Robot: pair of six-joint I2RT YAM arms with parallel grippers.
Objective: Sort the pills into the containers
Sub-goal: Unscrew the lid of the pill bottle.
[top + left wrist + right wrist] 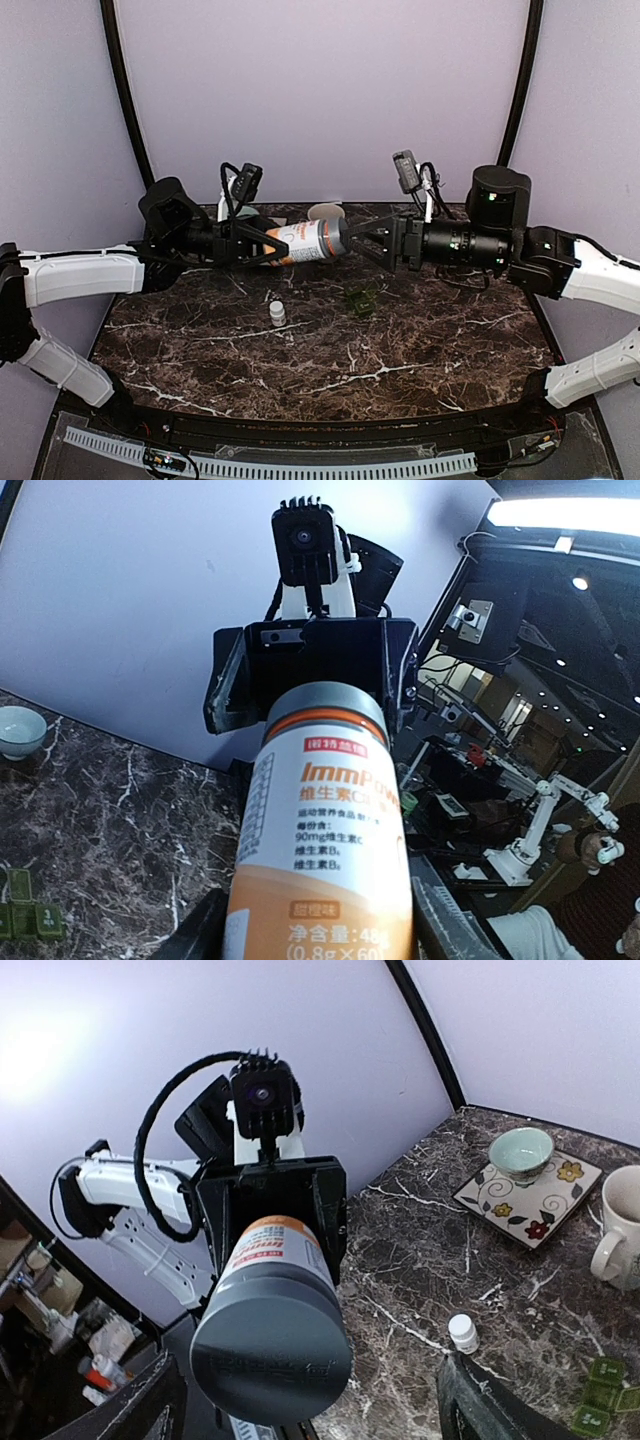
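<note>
Clamping the orange pill bottle (305, 241) level in my left gripper (272, 247), I hold my right gripper (353, 241) spread wide at its grey cap (335, 238).

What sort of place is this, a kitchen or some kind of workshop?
Probably a robot test booth in a lab: a left arm and right arm mounted at a marble-look table, plain lilac walls around it, and another small robot arm in the room beyond.
</note>
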